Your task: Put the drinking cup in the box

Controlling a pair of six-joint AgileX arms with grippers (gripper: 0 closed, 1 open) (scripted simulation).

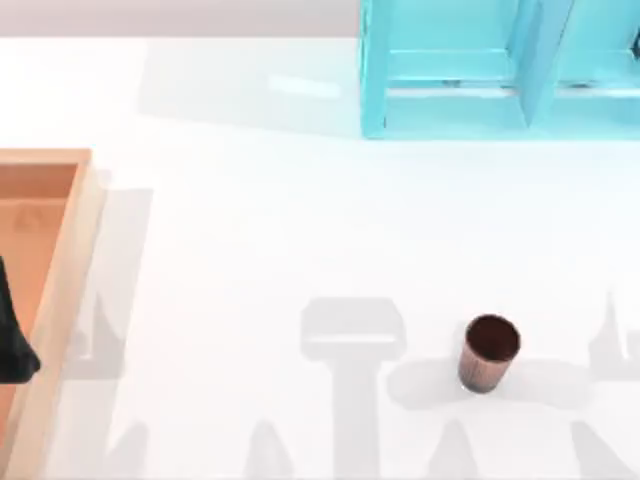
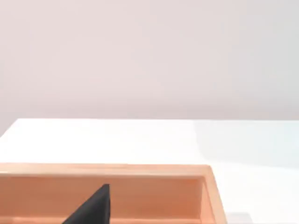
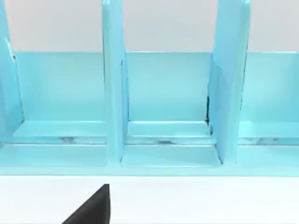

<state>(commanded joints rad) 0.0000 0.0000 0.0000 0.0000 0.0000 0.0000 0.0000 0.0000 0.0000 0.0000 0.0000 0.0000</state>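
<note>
The drinking cup (image 1: 489, 353) stands upright right of centre — well apart from the box (image 1: 62, 290) at left, nearer my right arm; finger states cannot be told.

no readable text, labels, brands or numbers on any surface, no signs

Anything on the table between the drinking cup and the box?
No. In the top view the white table is bare between the drinking cup and the box at the left edge; only shadows fall there.
</note>
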